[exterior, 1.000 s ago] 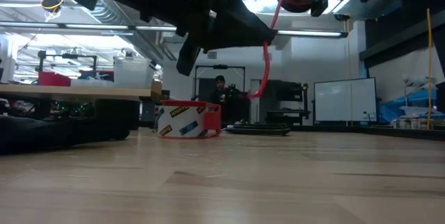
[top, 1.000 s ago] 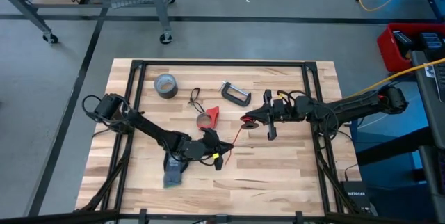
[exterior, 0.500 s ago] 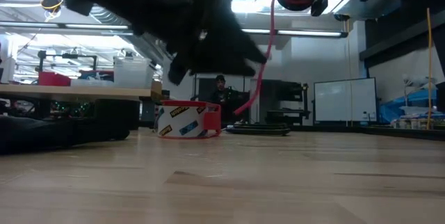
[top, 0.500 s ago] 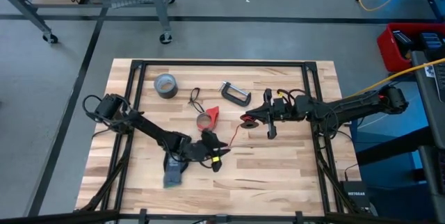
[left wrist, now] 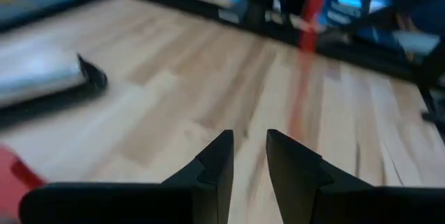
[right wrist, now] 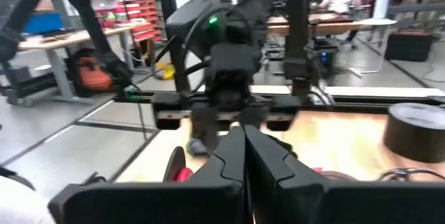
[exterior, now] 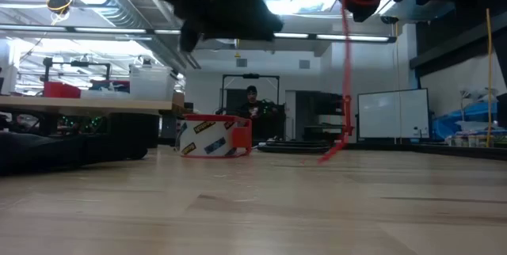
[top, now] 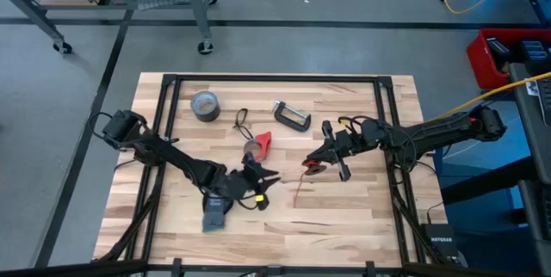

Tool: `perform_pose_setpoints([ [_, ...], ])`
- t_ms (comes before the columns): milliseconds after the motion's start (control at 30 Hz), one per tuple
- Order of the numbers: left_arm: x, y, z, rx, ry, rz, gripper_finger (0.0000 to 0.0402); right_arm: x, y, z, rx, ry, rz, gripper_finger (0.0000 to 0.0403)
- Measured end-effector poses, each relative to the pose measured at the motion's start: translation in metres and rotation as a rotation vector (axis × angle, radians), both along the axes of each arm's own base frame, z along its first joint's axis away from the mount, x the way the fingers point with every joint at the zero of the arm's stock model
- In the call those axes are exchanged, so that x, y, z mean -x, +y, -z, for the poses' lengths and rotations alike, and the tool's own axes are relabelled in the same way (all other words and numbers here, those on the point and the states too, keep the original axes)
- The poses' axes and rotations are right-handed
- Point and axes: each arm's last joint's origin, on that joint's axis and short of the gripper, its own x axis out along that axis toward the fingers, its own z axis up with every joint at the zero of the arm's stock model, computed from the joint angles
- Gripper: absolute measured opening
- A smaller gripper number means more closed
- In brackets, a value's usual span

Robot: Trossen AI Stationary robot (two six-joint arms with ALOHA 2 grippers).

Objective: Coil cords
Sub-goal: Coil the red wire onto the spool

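The red cord (top: 297,189) hangs from my right gripper (top: 312,167), which is shut on it above the table's middle. The cord shows as a long red strand in the low view (exterior: 345,73). My left gripper (top: 263,179) is a little left of the cord. It is open by a narrow gap and empty in the left wrist view (left wrist: 249,140). The black looped cord (top: 241,122) lies flat on the table farther back, and no gripper touches it. My right gripper holds a small red bundle of the cord (top: 310,169) at the cord's upper end. The shut fingers (right wrist: 233,151) hide the place of contact. The rest of the cord hangs slack below the gripper, and its lower end (exterior: 326,157) rests on the table.
A grey duct-tape roll (top: 205,105) and a C-clamp (top: 291,115) lie at the back. A red-edged tape ring (top: 256,146) is just beyond my left gripper. A grey glove (top: 213,217) lies near the front left. Bare wood (top: 344,217) lies at the front right.
The red cord, which was stretched between both grippers, has come free of my left gripper. It now hangs straight down from my right gripper with its end on the table. My left gripper has drawn back toward the left and far side. My right gripper has moved a little toward the near edge.
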Motion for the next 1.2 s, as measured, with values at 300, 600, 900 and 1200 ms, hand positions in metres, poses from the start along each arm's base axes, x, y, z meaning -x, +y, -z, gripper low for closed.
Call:
perform_pose_setpoints([
  [300, -0.017, 0.03, -0.014, 0.085, -0.137, 0.019, 0.0075, -0.002, 0.001, 0.001, -0.007, -0.003, -0.03, 0.0005],
  [600, -0.026, 0.044, -0.032, 0.058, -0.295, 0.099, 0.0072, -0.006, 0.001, 0.007, -0.006, 0.015, -0.032, 0.0005],
  [900, -0.026, 0.045, -0.035, 0.043, -0.324, 0.132, 0.0072, -0.013, 0.001, 0.006, -0.009, -0.051, -0.016, 0.0005],
  [1200, -0.027, 0.044, -0.035, 0.022, -0.321, 0.162, 0.0072, -0.017, 0.001, 0.005, -0.012, -0.094, 0.013, 0.0005],
])
